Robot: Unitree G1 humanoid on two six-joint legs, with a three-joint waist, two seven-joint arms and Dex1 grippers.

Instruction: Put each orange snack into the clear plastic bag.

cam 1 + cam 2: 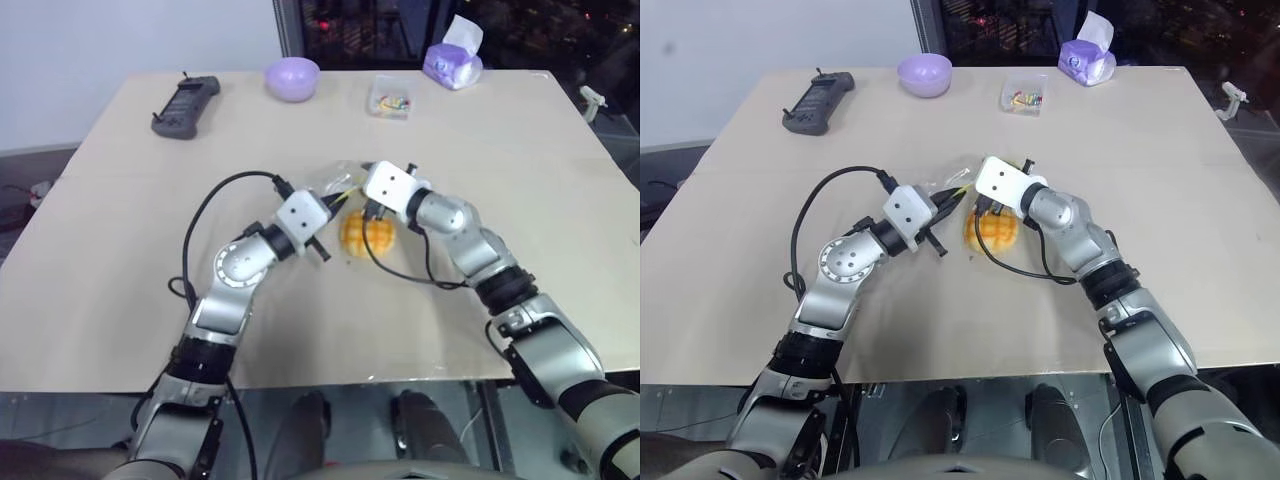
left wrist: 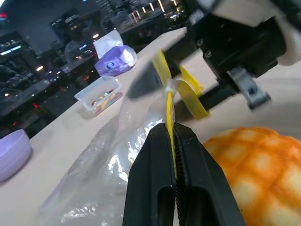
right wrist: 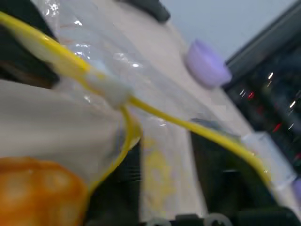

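Clear plastic bag (image 2: 101, 165) glossy, crinkled; orange snack (image 2: 256, 165) matt, crusted; tabletop (image 1: 110, 250) matt beige; lilac bowl (image 1: 292, 77) smooth plastic.

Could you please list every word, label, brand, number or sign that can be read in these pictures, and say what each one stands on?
None can be read.
The purple tissue pack carries a round dark blue mark, too blurred to read.
The black handheld device shows no legible marking.
The clear plastic bag shows no print, just its yellow seal strip.

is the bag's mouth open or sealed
Open: the yellow strip splits into two bands, their joined end pinched in the left claw, and the bag gapes beside the bun.
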